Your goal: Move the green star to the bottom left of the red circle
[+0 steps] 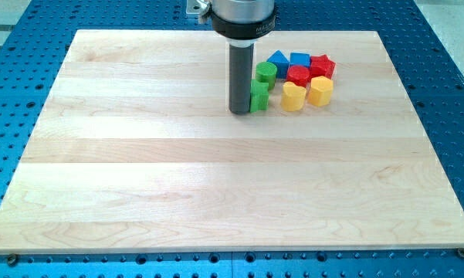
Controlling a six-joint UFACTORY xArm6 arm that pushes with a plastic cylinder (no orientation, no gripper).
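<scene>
Now my tip (240, 111) rests on the wooden board (216, 185), touching the left side of the green star (259, 96); it is only a plain rod, w/o jaws, so it pinches nothing. Just above the star sits a green round block (265, 73). The red circle (298, 75) is to the right, w/ a blue triangle (278, 59), blue block (299, 59) and red star (323, 66) near it, and two yellow blocks (293, 96) (320, 90) below.
</scene>
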